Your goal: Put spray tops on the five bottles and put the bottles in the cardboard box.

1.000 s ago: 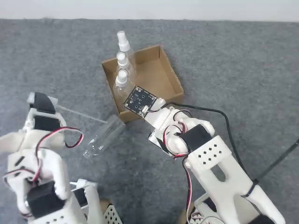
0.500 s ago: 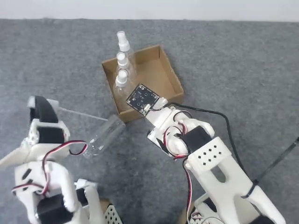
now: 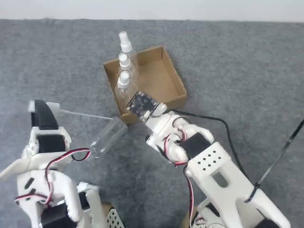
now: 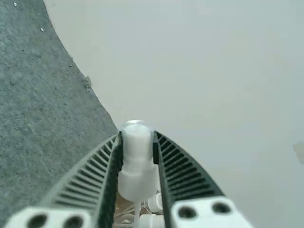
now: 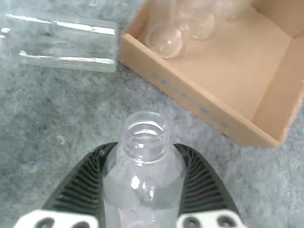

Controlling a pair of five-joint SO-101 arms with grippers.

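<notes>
A grey, felt-like covering (image 3: 247, 61) with a coarse, matted texture spreads over the whole desk. Along its far edge runs a plain, pale wall (image 3: 199, 9), bare and smooth, meeting the grey in a straight line. The light is soft and even, casting only faint shadows on the covering.

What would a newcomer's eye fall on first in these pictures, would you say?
The brown cardboard box near the middle of the grey carpet draws the eye, with three clear bottles wearing white spray tops along one wall. The right gripper holds an uncapped clear bottle just outside the box, while the left gripper clamps a white spray top; another capless bottle lies on the carpet between the arms.
</notes>
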